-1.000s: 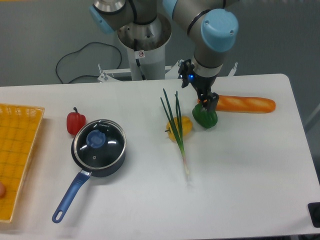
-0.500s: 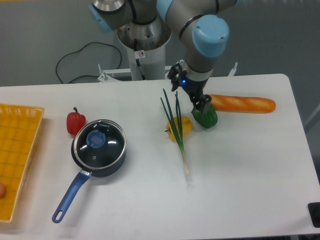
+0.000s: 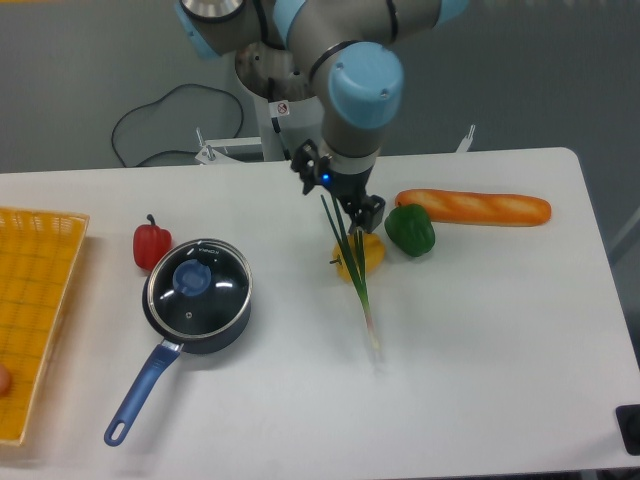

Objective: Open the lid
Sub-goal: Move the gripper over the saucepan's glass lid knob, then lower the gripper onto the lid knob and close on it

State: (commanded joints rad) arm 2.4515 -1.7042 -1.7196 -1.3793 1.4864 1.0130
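The lid (image 3: pixel 197 285) sat closed on the saucepan (image 3: pixel 190 318) at the counter's (image 3: pixel 480 340) left, its blue knob (image 3: pixel 191 279) up. The pincer (image 3: pixel 365 213) hung well to its right, above the scallion (image 3: pixel 351 258) and yellow pepper (image 3: pixel 360 254); it held nothing, though whether its jaws were parted I could not tell. A green pepper (image 3: pixel 410 230) lay just beside.

A white rectangular table (image 3: pixel 480 340) with rounded corners occupied most of the view. Behind it lay a plain grey floor (image 3: pixel 80 80). A black cable (image 3: pixel 150 125) looped across that floor. Lighting was even and diffuse.
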